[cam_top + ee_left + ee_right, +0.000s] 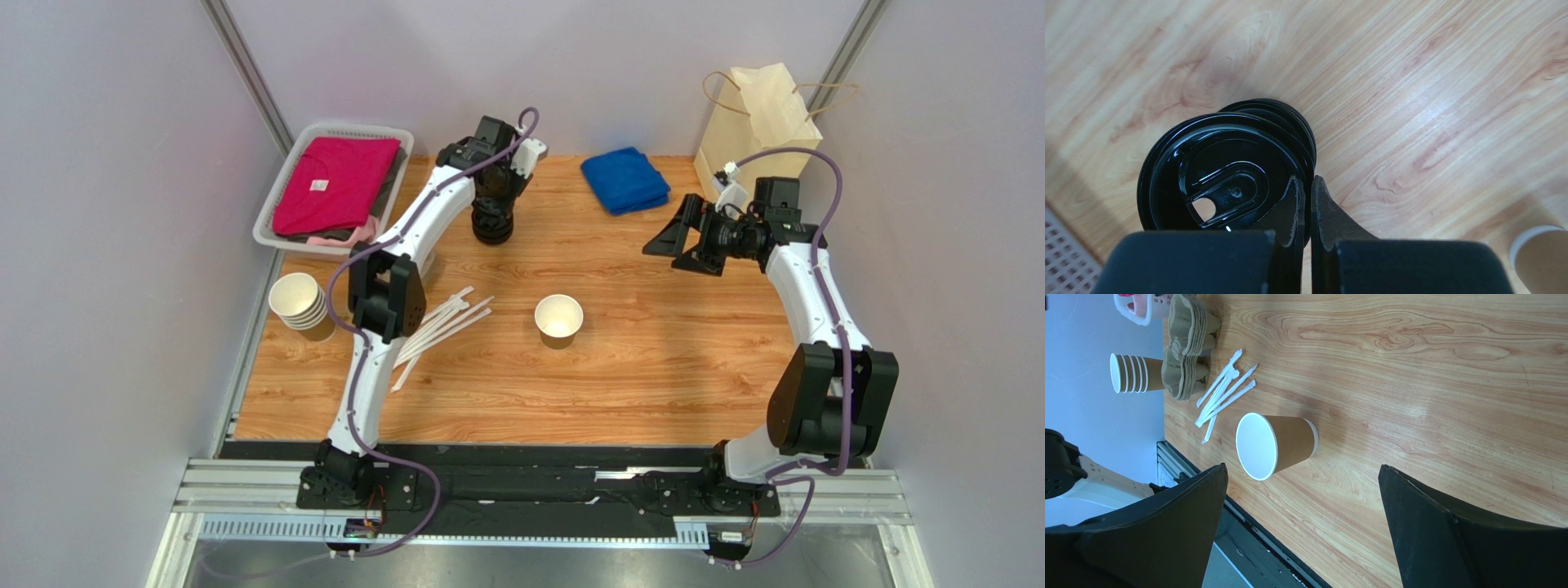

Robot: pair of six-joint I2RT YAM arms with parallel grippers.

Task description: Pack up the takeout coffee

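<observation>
"Checking grippers?"
"Left gripper [1308, 184] clamps round black plastic lid [1223, 184] at rim; right gripper [1303, 471] gapes wide, empty. Small tan paper cup [558, 321] stands lidless, well apart from lid. Caution: thin rim hold may slip."

The cup [559, 319] is tan with a white inside, the lids [1229, 177] glossy black, the cloth [624, 179] blue.

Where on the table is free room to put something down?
Free: the wood between the lone cup and the right gripper, and the strip along the near edge. Crowded: the left, with straws, stacked cups, and the left gripper on a black lid.
</observation>
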